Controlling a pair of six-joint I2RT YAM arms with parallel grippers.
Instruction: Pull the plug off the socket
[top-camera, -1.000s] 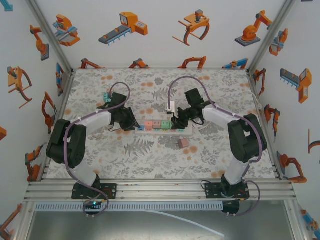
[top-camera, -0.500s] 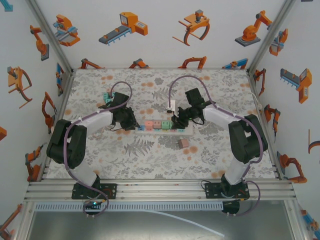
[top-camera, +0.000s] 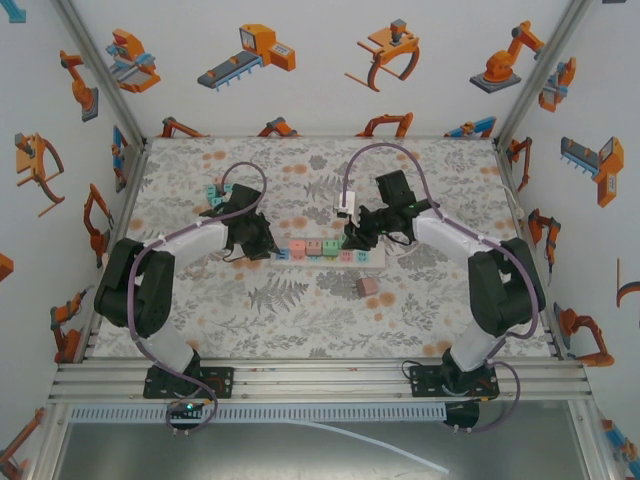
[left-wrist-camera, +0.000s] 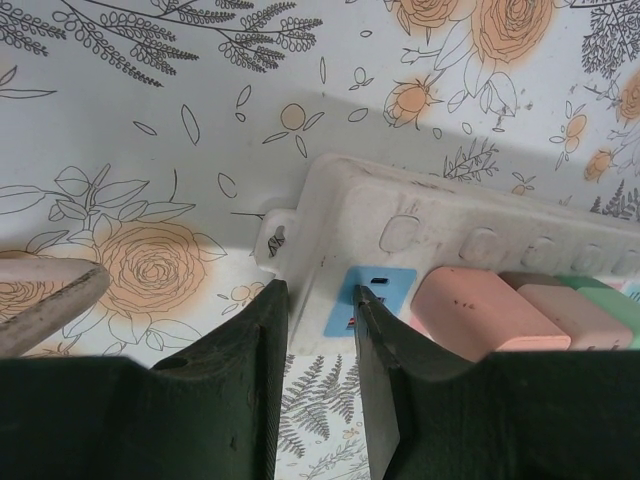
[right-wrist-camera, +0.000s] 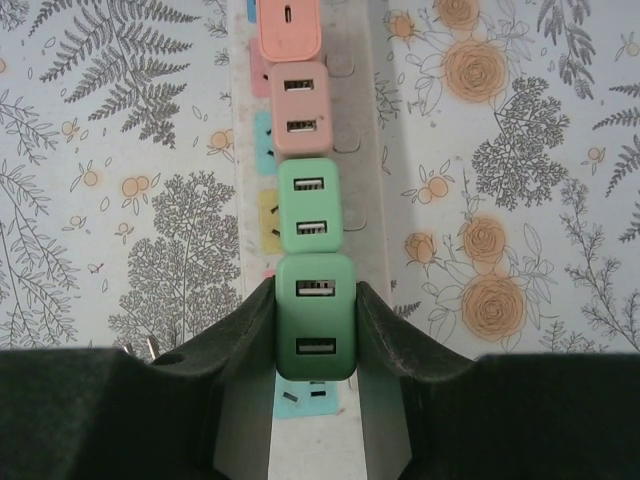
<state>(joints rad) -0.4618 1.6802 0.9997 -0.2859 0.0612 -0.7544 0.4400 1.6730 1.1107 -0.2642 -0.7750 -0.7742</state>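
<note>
- While my right gripper was clamped on the dark green rectangular USB charger plug, its two black fingers pressed against the plug's left and right sides.
- That plug sat at the near end of a row on the long white plastic power strip, just behind a light green charger plug, a dusty pink charger plug and a salmon orange charger plug.
- I could not tell whether its pins were out of the socket.
- My left gripper was closed to a narrow gap on the strip's left end, one finger against the end wall and the other over the blue socket label.
- Seen from above, my two grippers met the strip at mid-table, the left at its left end and the right just right of its middle.
- A small pink block lay loose on the floral table cover, near the strip on the side of my bases.
</note>
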